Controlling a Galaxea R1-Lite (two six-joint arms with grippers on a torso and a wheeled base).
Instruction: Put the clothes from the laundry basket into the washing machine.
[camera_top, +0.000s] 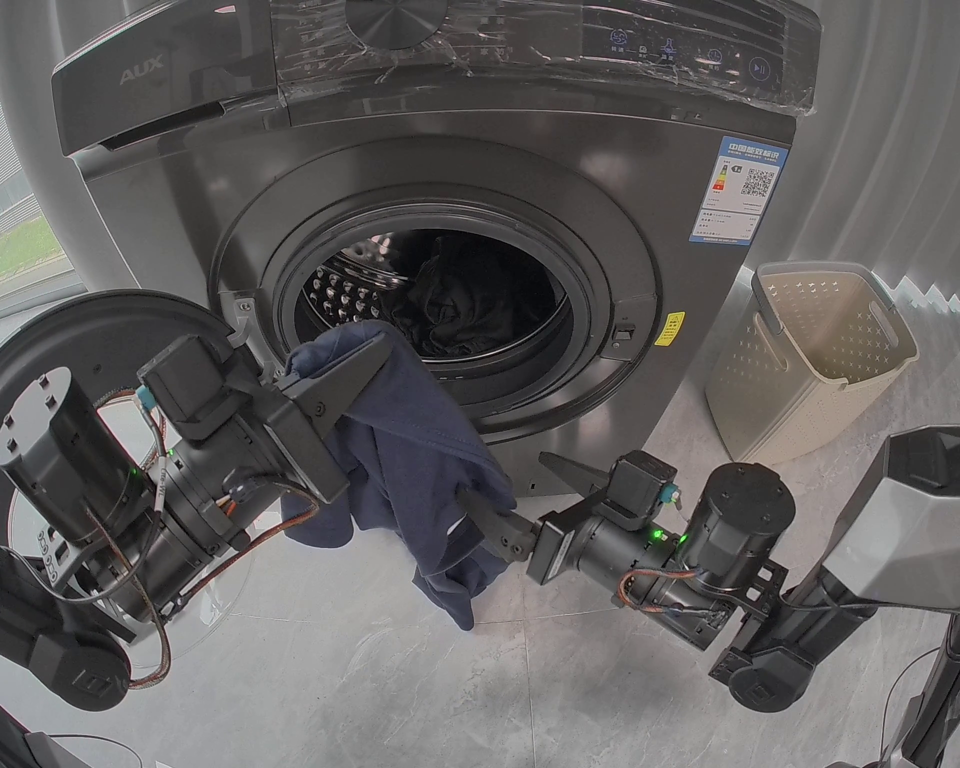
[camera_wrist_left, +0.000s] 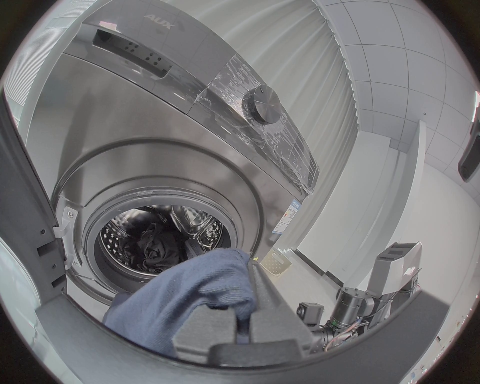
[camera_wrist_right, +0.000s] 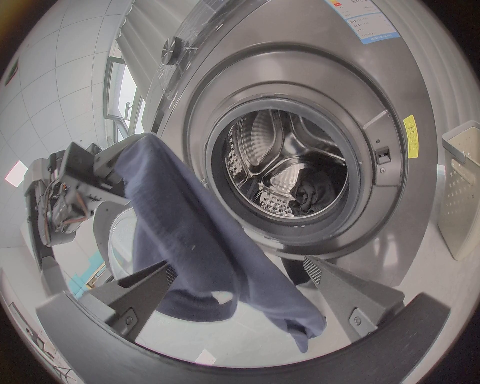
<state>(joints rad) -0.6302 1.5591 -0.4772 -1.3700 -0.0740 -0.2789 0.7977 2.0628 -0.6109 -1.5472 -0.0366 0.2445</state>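
Door (camera_top: 90, 330) of the washing machine (camera_top: 640, 200) stands swung open on my left, out of the way of the drum (camera_top: 350, 290) mouth. My left hand (camera_top: 365, 350) is pressed together on the top of the navy garment (camera_top: 420, 450). I hold it just in front of the opening's lower rim so the bulk can go in over the lip, while most of the cloth hangs toward the floor (camera_top: 400, 680). Inside the drum lies a dark garment (camera_top: 470, 295). My right hand (camera_top: 505, 478) sits lower, fingers spread either side of the hanging tail and pinching nothing, placed, I judge, to gather that loose end. The laundry basket (camera_top: 770, 390) stands on the floor to the right, near the machine, and looks empty from here.
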